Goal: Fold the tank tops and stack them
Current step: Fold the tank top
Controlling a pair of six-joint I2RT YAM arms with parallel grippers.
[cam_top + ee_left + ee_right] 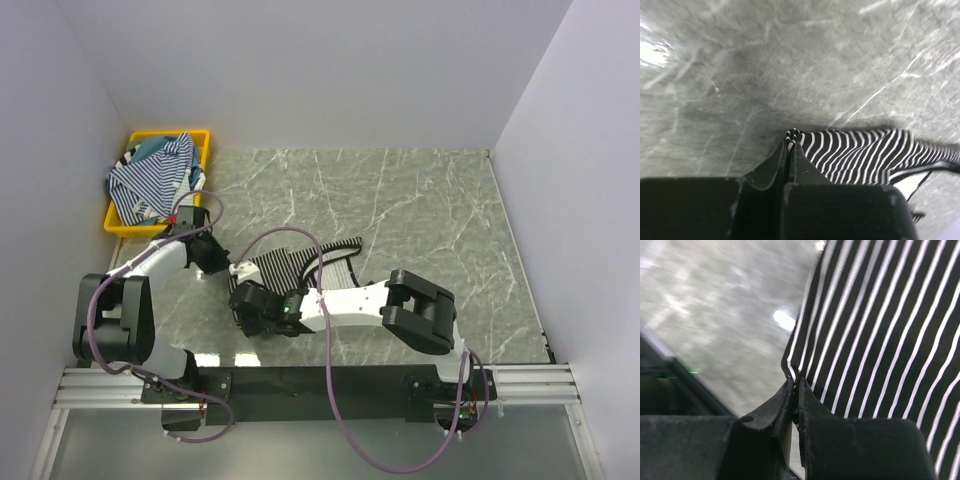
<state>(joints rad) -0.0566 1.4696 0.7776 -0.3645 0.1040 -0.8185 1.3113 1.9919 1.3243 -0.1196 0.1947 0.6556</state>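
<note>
Two grippers, one garment: our left gripper (790, 146) is clamped on the far-left corner of the black striped tank top (305, 264), our right gripper (796, 382) on its near-left edge. It lies on the marble table (420, 220), long axis running rightward away from both grips; we judge the fold goes that way.

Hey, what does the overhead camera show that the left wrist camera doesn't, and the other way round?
Only the overhead view: the yellow plastic bin heaped with blue-and-white striped fabric tops, both arms, and the right pincer at the near left edge of the black tank top with thin white stripes. Only the left wrist view: up close, the left pincer shut on a bunched bit of that top's edge. Both: the black striped top lying on the grey marbled table.
</note>
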